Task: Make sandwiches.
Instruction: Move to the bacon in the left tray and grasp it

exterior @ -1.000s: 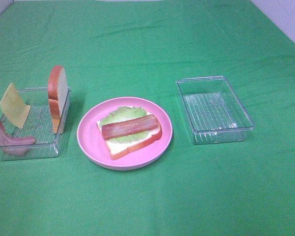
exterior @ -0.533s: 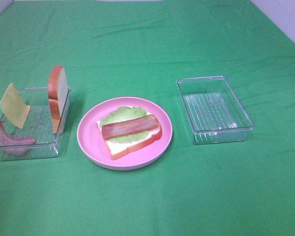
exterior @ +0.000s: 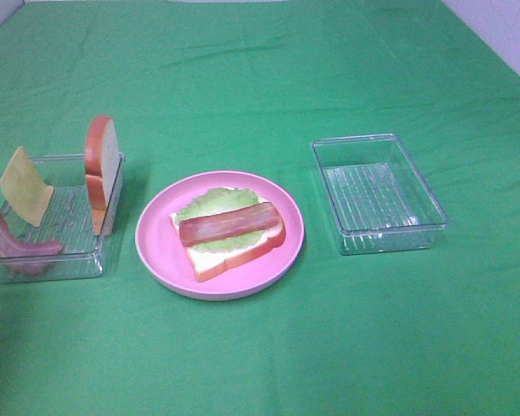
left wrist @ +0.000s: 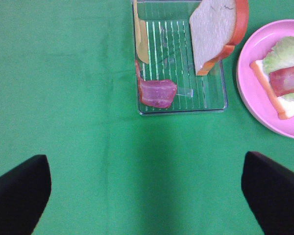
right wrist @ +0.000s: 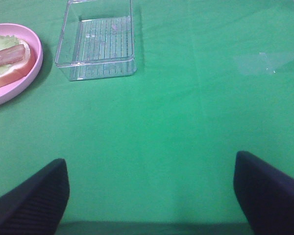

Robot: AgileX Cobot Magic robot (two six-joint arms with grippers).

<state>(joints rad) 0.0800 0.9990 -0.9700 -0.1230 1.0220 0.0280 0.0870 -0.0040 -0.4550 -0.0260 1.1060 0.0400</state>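
On the pink plate (exterior: 160, 251) lies a partly built sandwich (exterior: 230, 234): a white bread slice with orange-brown crust, pale green lettuce (exterior: 210, 204) and a reddish-brown bacon strip (exterior: 230, 223) on top. The clear left tray (exterior: 69, 260) holds an upright bread slice (exterior: 102, 169), a yellow cheese slice (exterior: 24, 186) and another bacon strip (exterior: 13, 243). Neither arm shows in the high view. My left gripper (left wrist: 146, 196) hangs open over bare cloth, short of that tray (left wrist: 181, 105). My right gripper (right wrist: 152, 196) is open too, over cloth short of the empty tray (right wrist: 95, 61).
An empty clear tray (exterior: 377, 192) stands right of the plate. Green cloth (exterior: 269, 78) covers the whole table, with a pale wall strip at the far right corner. The plate's rim (right wrist: 19, 88) shows at the edge of the right wrist view.
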